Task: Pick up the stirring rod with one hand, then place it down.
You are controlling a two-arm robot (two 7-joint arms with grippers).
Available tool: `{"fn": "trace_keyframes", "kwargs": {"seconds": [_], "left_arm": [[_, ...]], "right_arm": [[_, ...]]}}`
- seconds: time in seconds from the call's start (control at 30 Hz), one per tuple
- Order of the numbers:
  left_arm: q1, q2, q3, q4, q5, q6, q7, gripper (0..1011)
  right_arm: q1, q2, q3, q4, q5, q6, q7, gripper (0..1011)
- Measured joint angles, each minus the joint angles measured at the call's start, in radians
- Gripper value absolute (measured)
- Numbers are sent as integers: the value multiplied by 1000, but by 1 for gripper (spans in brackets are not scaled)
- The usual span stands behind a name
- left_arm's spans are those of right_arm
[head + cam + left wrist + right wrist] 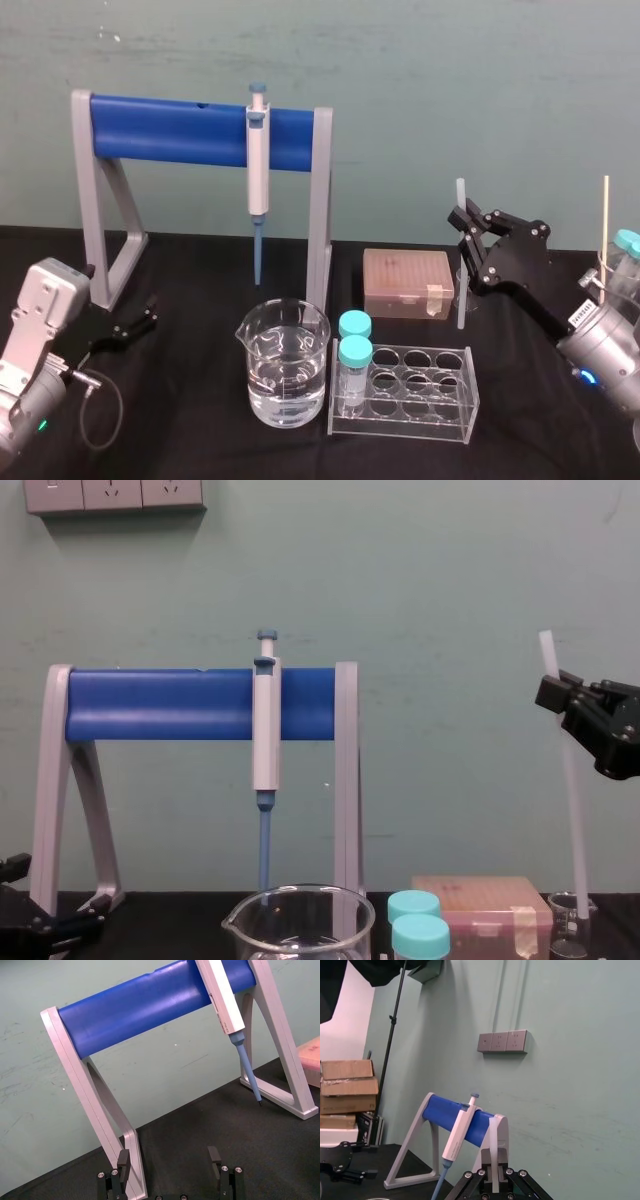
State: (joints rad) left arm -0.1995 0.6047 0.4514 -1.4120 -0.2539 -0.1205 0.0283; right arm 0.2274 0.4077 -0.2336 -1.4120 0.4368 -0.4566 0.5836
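The stirring rod (461, 258) is a thin translucent white stick that stands almost upright at the right. Its lower end is in front of a small glass beaker (468, 296). My right gripper (464, 218) is shut on the rod near its top, and a short stub shows above the fingers. From the chest the rod (572, 810) leans slightly, running from the right gripper (553, 693) down in front of the small beaker (570, 925). The right wrist view shows the rod (493, 1145) clamped between the black fingers. My left gripper (135, 322) rests low at the far left, open and holding nothing (169, 1157).
A grey stand with a blue bar (190, 130) holds a hanging pipette (258, 180) at the back. A large beaker of water (285, 375), a clear tube rack (455, 400) with two blue-capped tubes and a tan tip box (407, 283) sit in the middle. A thin wooden stick (605, 230) rises at the far right.
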Motion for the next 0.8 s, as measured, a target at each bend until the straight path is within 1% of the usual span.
{"fn": "trace_keyframes", "kwargs": {"seconds": [0.27,0.37,0.8], "left_arm": [[0,0,0,0,0,0,0,1000],[0,0,0,0,0,0,0,1001],[0,0,0,0,0,0,0,1000]], "right_arm": [[-8,-12,8,9,5,-13,13,64],[-8,-16,12,12,15,-14,23,64],[-8,-15,11,13,13,-14,22,64]]}}
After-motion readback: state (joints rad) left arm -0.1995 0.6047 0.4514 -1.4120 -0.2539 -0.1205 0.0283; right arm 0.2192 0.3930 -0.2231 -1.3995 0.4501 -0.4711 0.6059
